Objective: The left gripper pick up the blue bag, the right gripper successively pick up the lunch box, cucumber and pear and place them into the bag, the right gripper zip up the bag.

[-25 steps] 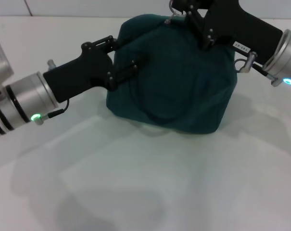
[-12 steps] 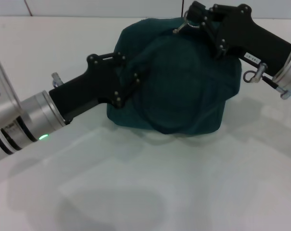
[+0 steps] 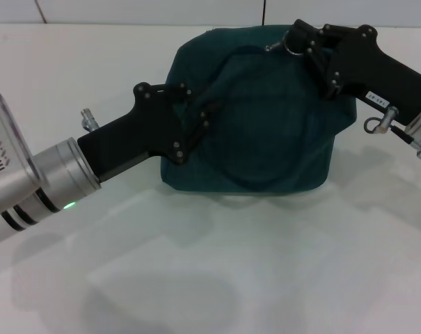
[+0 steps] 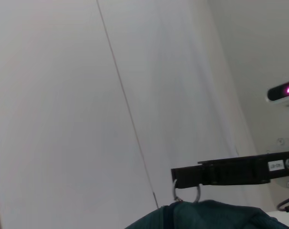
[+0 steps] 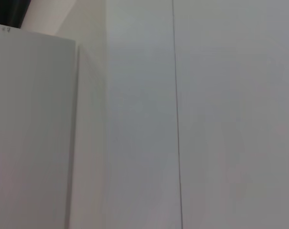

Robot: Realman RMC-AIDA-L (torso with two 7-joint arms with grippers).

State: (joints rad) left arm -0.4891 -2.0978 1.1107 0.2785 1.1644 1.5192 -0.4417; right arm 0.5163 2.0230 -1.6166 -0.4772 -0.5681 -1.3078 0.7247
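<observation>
The blue bag [image 3: 266,118] sits on the white table at the middle back, bulging and dark teal. My left gripper [image 3: 202,117] comes in from the left and is closing on the fabric of the bag's left side. My right gripper [image 3: 294,36] reaches in from the right over the bag's top edge, shut on the silver ring pull [image 3: 289,46] of the zipper. In the left wrist view the right gripper [image 4: 176,177] shows side-on with the ring pull [image 4: 186,194] hanging under its tip, above the bag's top [image 4: 211,215]. The lunch box, cucumber and pear are out of view.
A white table [image 3: 217,264] spreads in front of the bag. A white wall panel [image 5: 182,119] fills the right wrist view, with a cabinet side [image 5: 34,133] next to it.
The right gripper has moved rightward and lower along the bag's top with the ring pull. The left arm has shifted right. The bag has slid slightly right and sits flatter.
</observation>
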